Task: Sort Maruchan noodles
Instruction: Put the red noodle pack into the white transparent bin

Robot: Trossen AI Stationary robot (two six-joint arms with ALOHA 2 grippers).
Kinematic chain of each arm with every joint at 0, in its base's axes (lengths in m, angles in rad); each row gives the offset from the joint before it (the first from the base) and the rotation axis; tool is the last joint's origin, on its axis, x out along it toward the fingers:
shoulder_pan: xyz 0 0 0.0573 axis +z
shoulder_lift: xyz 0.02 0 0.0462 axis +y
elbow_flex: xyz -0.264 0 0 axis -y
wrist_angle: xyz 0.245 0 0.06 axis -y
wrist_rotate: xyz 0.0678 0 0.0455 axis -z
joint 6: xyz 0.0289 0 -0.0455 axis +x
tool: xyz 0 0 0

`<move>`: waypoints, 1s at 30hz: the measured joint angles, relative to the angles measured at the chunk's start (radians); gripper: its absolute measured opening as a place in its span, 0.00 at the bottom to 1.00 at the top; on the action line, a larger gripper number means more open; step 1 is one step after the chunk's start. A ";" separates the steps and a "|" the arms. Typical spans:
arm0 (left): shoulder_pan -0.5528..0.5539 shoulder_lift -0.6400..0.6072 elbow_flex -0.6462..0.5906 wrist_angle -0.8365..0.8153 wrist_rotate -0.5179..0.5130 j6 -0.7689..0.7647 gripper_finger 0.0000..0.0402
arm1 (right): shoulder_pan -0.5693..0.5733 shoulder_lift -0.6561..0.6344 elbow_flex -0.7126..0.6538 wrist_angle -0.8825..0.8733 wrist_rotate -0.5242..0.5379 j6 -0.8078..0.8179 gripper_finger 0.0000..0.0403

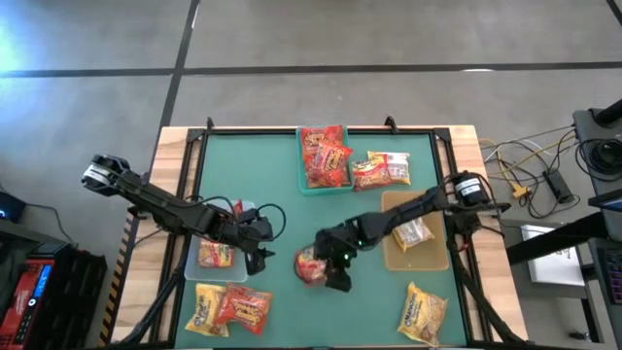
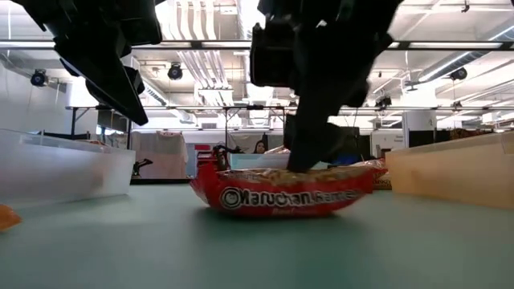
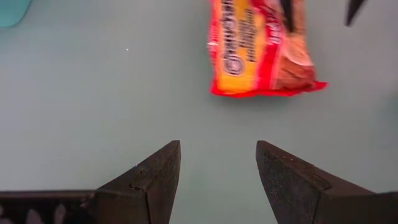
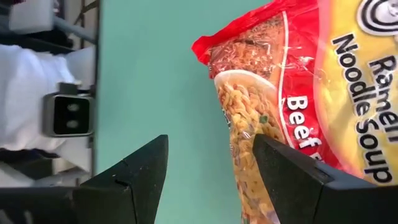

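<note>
The green table (image 1: 282, 175) held three bins and many noodle packs. A red noodle pack (image 1: 311, 265) lay near the middle. The right gripper (image 1: 333, 267) hung over it, fingers apart around one edge. The left gripper (image 1: 264, 243) waited nearby, open and empty.

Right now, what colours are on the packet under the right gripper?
Red and yellow packet; right wrist view shows it best.

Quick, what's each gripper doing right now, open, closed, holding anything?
Left gripper: open, empty, above the bare green mat near the clear bin.
Right gripper: open, down at the red beef noodle packet mid-table, one finger on it, not gripping.
</note>
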 joint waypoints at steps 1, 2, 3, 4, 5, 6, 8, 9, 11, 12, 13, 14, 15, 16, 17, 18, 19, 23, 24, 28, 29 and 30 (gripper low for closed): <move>0.000 0.002 0.000 0.000 0.000 0.001 0.48 | -0.017 -0.004 0.003 -0.019 0.000 -0.023 0.57; 0.000 0.005 0.000 0.001 -0.003 0.001 0.48 | -0.034 -0.012 0.007 -0.044 0.002 -0.049 0.57; 0.000 0.008 0.000 0.001 -0.013 0.001 0.48 | -0.052 -0.017 0.012 -0.069 0.003 -0.071 0.57; 0.000 0.013 0.000 0.000 -0.033 0.000 0.48 | -0.068 -0.022 0.017 -0.086 0.004 -0.087 0.57; 0.000 0.019 0.000 0.001 -0.055 0.000 0.48 | -0.083 -0.028 0.019 -0.101 0.008 -0.095 0.57; 0.001 0.025 0.000 0.001 -0.082 -0.007 0.48 | -0.096 -0.033 0.021 -0.116 0.015 -0.101 0.57; 0.001 0.042 0.000 0.002 -0.118 -0.060 0.48 | -0.119 -0.037 0.032 -0.133 0.016 -0.106 0.57; 0.001 0.053 0.000 0.002 -0.122 -0.096 0.48 | -0.125 -0.039 0.037 -0.139 0.016 -0.107 0.57; 0.000 0.080 0.000 0.017 -0.124 -0.147 0.48 | -0.127 -0.043 0.046 -0.157 0.014 -0.127 0.57; -0.005 0.099 0.000 0.029 -0.124 -0.158 0.48 | -0.126 -0.045 0.047 -0.161 0.012 -0.141 0.57; -0.010 0.121 0.000 0.053 -0.125 -0.165 0.48 | -0.121 -0.046 0.047 -0.164 0.012 -0.147 0.57; -0.018 0.145 0.000 0.089 -0.124 -0.165 0.48 | -0.116 -0.046 0.043 -0.164 0.012 -0.147 0.57; -0.021 0.167 0.000 0.122 -0.122 -0.165 0.48 | -0.109 -0.046 0.039 -0.165 0.013 -0.146 0.57; -0.023 0.183 0.000 0.140 -0.119 -0.165 0.48 | -0.099 -0.046 0.033 -0.166 0.018 -0.139 0.57; -0.023 0.190 0.000 0.143 -0.117 -0.168 0.48 | -0.086 -0.046 0.027 -0.166 0.034 -0.133 0.57; -0.017 0.191 0.000 0.139 -0.114 -0.170 0.48 | -0.074 -0.046 0.023 -0.168 0.057 -0.126 0.57; -0.012 0.184 0.000 0.138 -0.115 -0.168 0.48 | -0.060 -0.046 0.020 -0.178 0.087 -0.121 0.57; 0.004 0.140 0.000 0.138 -0.135 -0.124 0.48 | -0.006 -0.047 0.018 -0.192 0.242 -0.113 0.57; 0.008 0.135 0.000 0.138 -0.141 -0.111 0.48 | 0.007 -0.047 0.018 -0.192 0.289 -0.103 0.57; 0.024 0.133 0.000 0.135 -0.167 -0.089 0.48 | 0.046 -0.047 0.018 -0.195 0.457 -0.034 0.57; 0.029 0.134 0.000 0.135 -0.166 -0.089 0.48 | 0.053 -0.047 0.017 -0.197 0.492 -0.015 0.57; 0.034 0.134 0.000 0.134 -0.166 -0.090 0.48 | 0.057 -0.047 0.017 -0.199 0.523 0.004 0.57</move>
